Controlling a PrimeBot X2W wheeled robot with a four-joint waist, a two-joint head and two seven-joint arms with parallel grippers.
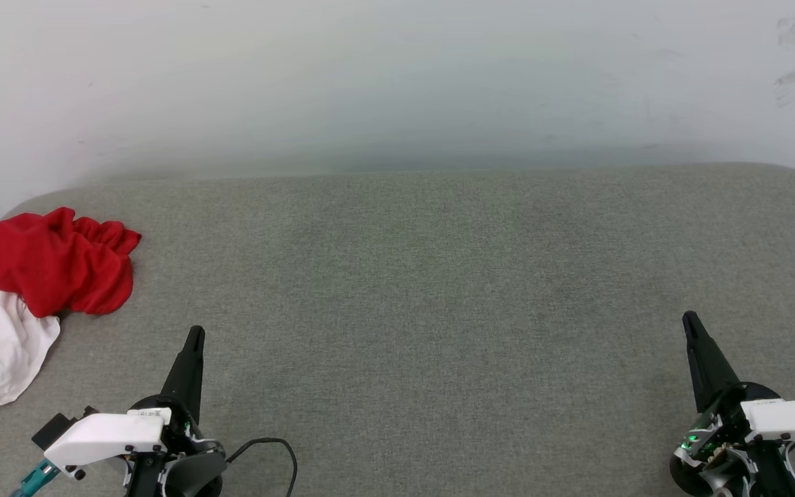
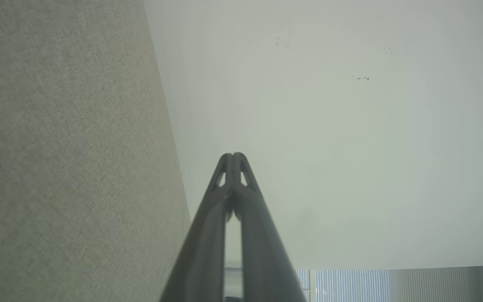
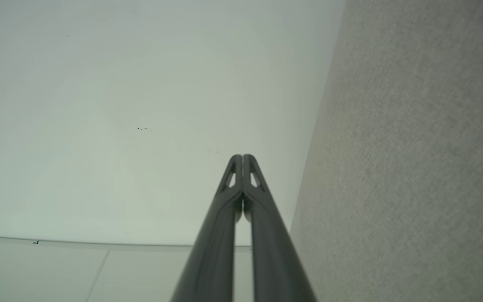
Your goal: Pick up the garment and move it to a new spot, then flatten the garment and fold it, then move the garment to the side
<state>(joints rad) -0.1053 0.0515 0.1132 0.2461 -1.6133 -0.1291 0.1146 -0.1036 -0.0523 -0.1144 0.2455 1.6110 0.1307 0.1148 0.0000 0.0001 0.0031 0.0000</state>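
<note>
Grey felt tabletop [image 1: 439,290] under a pale wall; the crumpled red-and-white T-shirt [image 1: 32,290] lies at its far left edge. Left gripper [image 1: 194,338] and right gripper [image 1: 691,324] both closed, empty. A careless grab could drag the shirt overboard.

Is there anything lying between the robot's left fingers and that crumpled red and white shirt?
Nothing visible does. Only the bare grey fabric surface lies between the shut left fingers and the shirt, which sits crumpled by the surface's left edge, off to their left.
</note>
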